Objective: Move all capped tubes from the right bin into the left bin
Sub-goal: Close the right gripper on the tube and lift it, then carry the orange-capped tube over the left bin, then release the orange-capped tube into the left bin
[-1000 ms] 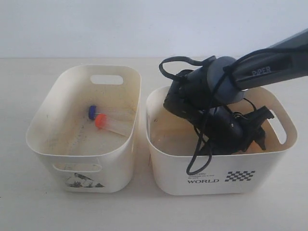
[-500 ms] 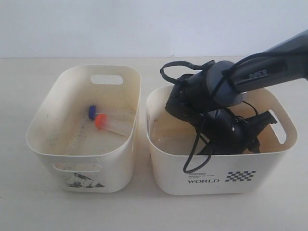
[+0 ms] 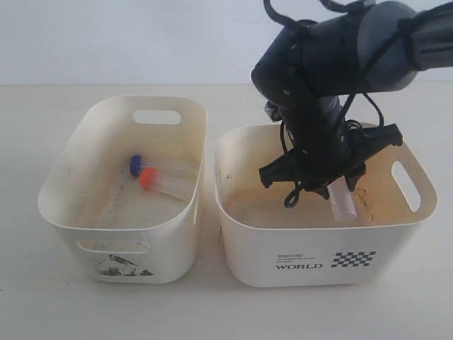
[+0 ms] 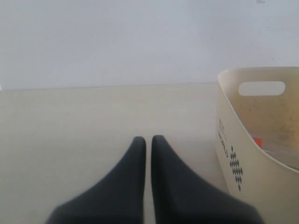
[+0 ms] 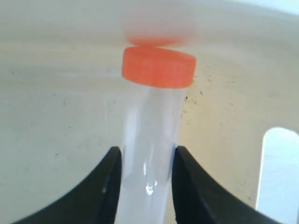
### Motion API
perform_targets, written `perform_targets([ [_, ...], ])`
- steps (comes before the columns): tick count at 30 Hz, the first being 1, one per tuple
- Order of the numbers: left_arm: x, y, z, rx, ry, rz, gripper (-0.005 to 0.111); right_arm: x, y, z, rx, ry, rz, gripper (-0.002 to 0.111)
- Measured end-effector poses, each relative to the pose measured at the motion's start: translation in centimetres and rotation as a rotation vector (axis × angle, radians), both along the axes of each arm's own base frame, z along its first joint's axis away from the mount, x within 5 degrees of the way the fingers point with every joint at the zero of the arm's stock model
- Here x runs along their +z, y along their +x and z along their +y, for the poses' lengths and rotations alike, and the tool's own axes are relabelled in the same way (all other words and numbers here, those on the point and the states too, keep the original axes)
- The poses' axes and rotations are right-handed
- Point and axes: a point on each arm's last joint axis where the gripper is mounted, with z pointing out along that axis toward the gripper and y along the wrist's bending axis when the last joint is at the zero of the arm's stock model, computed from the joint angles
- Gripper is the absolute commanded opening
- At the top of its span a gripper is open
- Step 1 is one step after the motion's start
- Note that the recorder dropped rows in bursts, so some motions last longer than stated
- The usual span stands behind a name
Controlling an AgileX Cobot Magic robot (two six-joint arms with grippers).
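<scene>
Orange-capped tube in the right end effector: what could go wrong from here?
1. The right end effector pinches the orange-capped tube on its clear body, so it may slip or swing.
2. The tube seems to hang inside the right bin, below its rim; moving sideways toward the left bin now could snag it.

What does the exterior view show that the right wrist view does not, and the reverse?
Only the exterior view: the left bin holding a blue-capped tube and an orange-capped tube, and the WORLD print. Only the right wrist view: the right gripper with its jaws pressing both sides of the held tube, and its orange cap seen clearly. Both: the held tube and the right bin, grimy inside, with a handle slot.
</scene>
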Motion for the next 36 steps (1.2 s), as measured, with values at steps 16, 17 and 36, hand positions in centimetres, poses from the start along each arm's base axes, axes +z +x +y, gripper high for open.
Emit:
perform_targets([
  [16, 0.0, 0.0, 0.0, 0.000, 0.000, 0.000, 0.004, 8.4, -4.3, 2.6, 0.219, 0.276, -0.143, 0.000],
  [17, 0.0, 0.0, 0.0, 0.000, 0.000, 0.000, 0.004, 9.0, -4.4, 3.8, 0.297, 0.337, -0.209, 0.000],
  [36, 0.0, 0.0, 0.0, 0.000, 0.000, 0.000, 0.004, 8.4, -0.6, 11.2, 0.588, 0.650, -0.376, 0.000],
])
